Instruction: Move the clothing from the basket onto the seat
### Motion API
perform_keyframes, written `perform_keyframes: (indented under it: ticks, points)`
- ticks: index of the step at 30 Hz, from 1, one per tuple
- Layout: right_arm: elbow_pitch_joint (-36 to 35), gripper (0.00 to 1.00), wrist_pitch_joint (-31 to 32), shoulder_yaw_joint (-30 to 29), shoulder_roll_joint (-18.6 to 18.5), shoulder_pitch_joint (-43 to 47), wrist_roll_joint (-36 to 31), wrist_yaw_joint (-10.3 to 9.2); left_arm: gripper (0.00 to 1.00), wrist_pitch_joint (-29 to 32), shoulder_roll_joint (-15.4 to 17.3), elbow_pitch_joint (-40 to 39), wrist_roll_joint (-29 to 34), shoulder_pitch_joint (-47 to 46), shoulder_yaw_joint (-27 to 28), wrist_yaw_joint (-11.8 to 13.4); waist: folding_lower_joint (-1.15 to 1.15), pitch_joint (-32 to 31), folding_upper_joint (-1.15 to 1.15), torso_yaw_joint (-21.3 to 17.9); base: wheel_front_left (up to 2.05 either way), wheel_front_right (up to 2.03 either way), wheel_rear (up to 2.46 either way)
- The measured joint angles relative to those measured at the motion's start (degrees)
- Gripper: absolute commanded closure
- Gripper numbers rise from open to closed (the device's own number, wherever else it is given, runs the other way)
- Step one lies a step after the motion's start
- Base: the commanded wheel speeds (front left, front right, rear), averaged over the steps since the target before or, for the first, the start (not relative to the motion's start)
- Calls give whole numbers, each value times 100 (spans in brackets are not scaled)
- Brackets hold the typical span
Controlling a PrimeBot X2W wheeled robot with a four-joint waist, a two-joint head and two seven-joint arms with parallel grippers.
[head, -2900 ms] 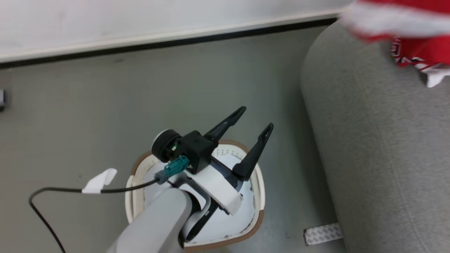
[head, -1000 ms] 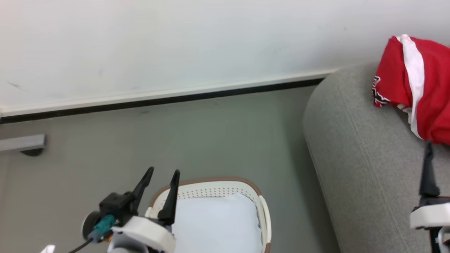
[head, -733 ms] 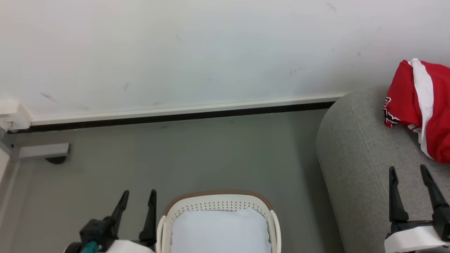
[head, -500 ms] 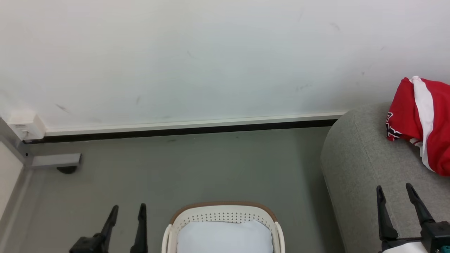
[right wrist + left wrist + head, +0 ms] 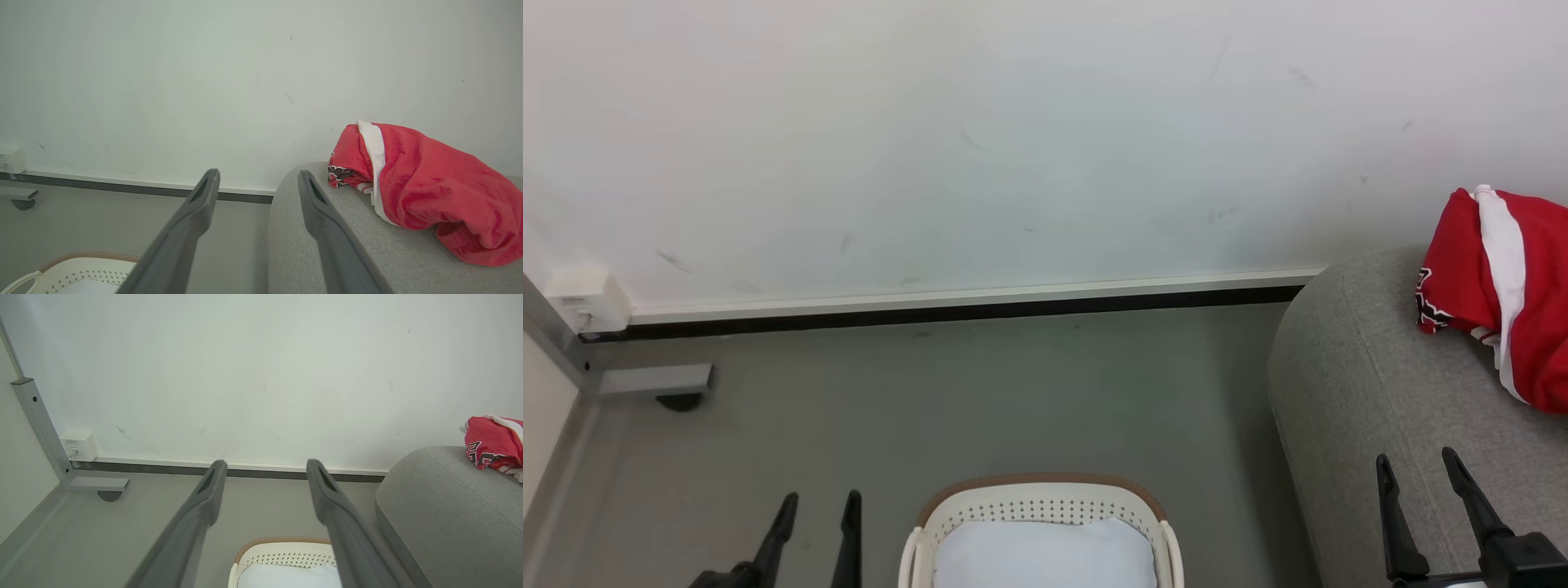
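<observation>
The left tool (image 5: 820, 500) stands with its two dark fingers spread and nothing between them, over bare floor (image 5: 980, 392). Just to its right sits the basket (image 5: 1037, 483), its brown rim curving clear of the fingers. A pale cloth (image 5: 1045, 557) lies inside the basket.

The right tool (image 5: 1414, 457) is likewise spread and empty, poised over the rounded left edge of the seat (image 5: 1347, 384). Ahead of this tool and to its right, the red clothing (image 5: 1494, 294) lies heaped on the seat near the wall (image 5: 1013, 139), well apart from the fingertips.

Between the two tools, beyond the basket, open floor runs to the skirting (image 5: 964, 296). Far to the left of the left tool, a grey metal foot (image 5: 654, 380) rests on the floor by the corner.
</observation>
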Motion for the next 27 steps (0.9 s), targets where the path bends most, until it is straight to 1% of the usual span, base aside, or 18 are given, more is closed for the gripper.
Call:
perform_keyframes:
  ticks: [5,12,21,27]
  points:
    - [27,0,0,27,0,0,1,0,0,0,-129,62,169,-52,114,-111,0,8,0,-51,0,0,0]
    - [62,0,0,30,0,-2,23,0,0,0,-191,179,274,-92,211,-279,0,22,0,-93,0,0,0]
    - [65,0,0,-10,0,-8,45,0,0,0,-258,244,347,-93,256,-371,0,3,0,-69,0,0,0]
    - [65,0,0,2,0,-15,53,0,0,0,-286,253,420,-93,292,-382,1,5,0,-51,0,0,0]
